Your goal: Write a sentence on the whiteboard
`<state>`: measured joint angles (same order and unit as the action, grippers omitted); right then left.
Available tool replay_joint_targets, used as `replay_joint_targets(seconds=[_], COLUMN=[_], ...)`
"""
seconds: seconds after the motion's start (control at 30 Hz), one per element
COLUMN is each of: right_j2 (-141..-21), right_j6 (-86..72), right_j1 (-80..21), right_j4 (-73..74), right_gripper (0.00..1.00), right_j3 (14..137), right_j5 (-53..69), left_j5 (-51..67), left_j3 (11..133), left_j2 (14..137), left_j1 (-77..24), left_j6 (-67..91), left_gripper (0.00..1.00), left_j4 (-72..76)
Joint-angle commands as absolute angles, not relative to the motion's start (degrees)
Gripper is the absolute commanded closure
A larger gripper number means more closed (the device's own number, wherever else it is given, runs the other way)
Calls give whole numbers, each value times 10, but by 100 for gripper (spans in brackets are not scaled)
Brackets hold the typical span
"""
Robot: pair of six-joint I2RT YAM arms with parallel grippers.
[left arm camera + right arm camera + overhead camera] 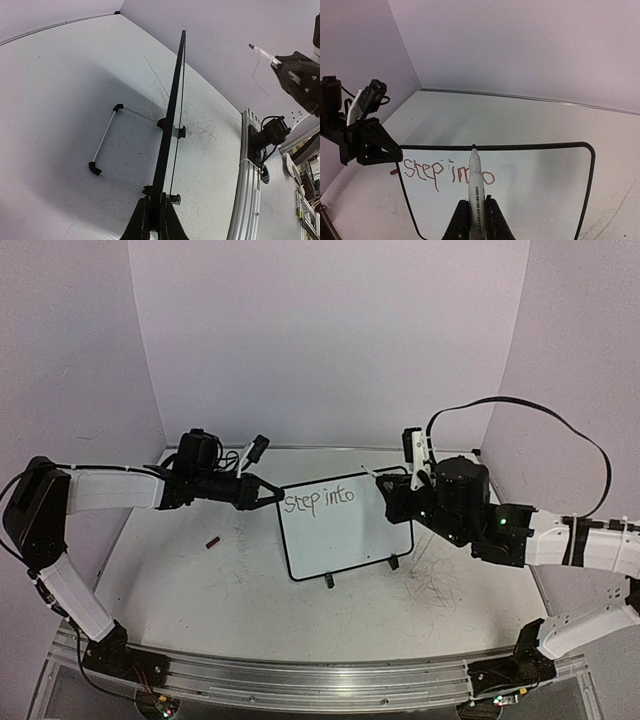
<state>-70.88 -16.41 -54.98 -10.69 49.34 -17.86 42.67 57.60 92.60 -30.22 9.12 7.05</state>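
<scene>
The whiteboard [350,535] stands propped upright at mid-table on two black feet. Its top line carries the sentence [318,501], which reads "step into". My left gripper [272,496] is shut on the board's upper left corner. In the left wrist view the whiteboard [170,120] shows edge-on, pinched between my fingers [172,225]. My right gripper [476,212] is shut on a white marker [475,187]. The marker's tip sits by the board's top edge, just right of "into" [470,175]. I cannot tell whether the tip touches the whiteboard [540,190].
A small dark red cap [212,541] lies on the table left of the board. Old marker scribbles [435,585] cover the tabletop at the right. A wire stand [106,140] props the board from behind. An aluminium rail [300,677] runs along the near edge.
</scene>
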Motion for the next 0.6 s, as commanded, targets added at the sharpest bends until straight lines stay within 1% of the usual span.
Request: replay_joint_targets(seconds=[0.0,0.37,0.57], right_j2=[-721,-749,-751], right_j6=[-168,-56,-56], right_j1=[-548,-546,-525], right_j4=[-56,-27,-18], right_gripper=[100,100,100], right_j3=[512,540,544], right_j5=[-163,-187,-186], left_j5=[360,353,341], left_j3=[570,585,574], left_j2=[892,912,902], left_j1=[-293,-294,-294], left_j6=[105,94,88], left_gripper=[100,100,100], left_j4=[52,32,32])
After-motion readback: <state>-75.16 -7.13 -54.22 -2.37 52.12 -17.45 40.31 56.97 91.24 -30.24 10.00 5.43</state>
